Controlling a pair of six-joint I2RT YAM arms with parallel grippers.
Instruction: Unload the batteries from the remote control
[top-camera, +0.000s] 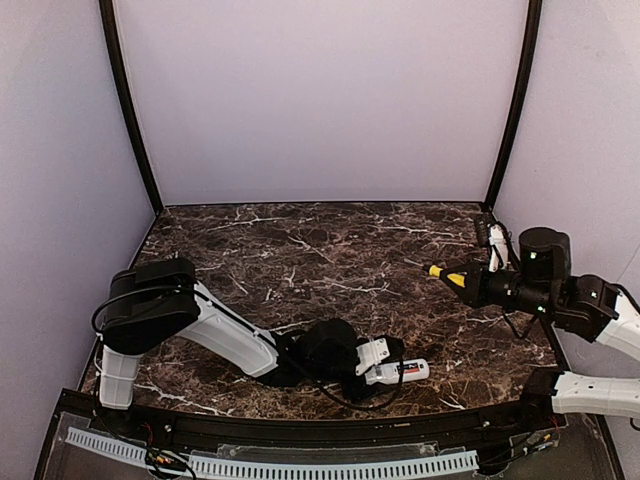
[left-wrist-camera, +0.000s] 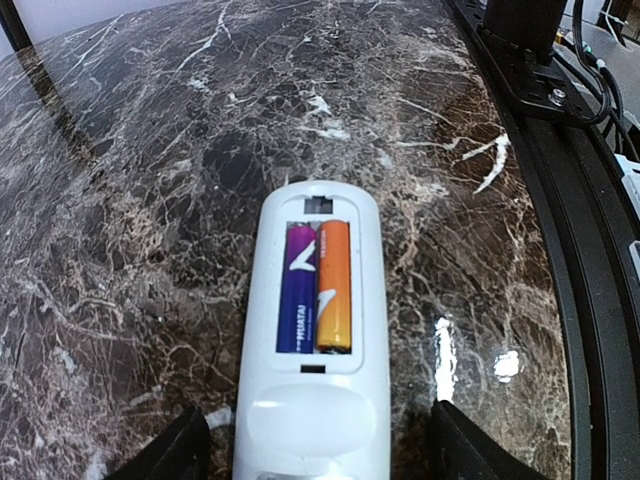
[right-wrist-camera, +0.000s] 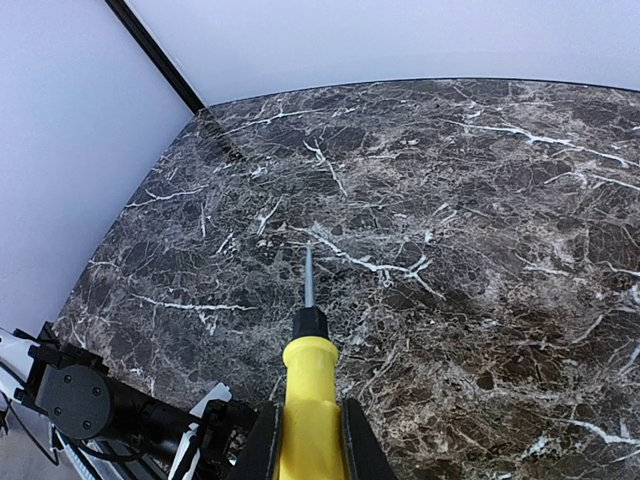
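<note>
Left end effector (left-wrist-camera: 318, 452) low, open astride remote control (left-wrist-camera: 315, 405)

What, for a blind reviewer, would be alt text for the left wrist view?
A white remote control lies back-up on a dark marbled table, its open recess holding two batteries, one purple, one orange. The open left gripper straddles its near end.

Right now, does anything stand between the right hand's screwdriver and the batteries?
Nothing visible does. Both batteries lie exposed in the remote control; only bare table separates them from the screwdriver in the right hand.
</note>
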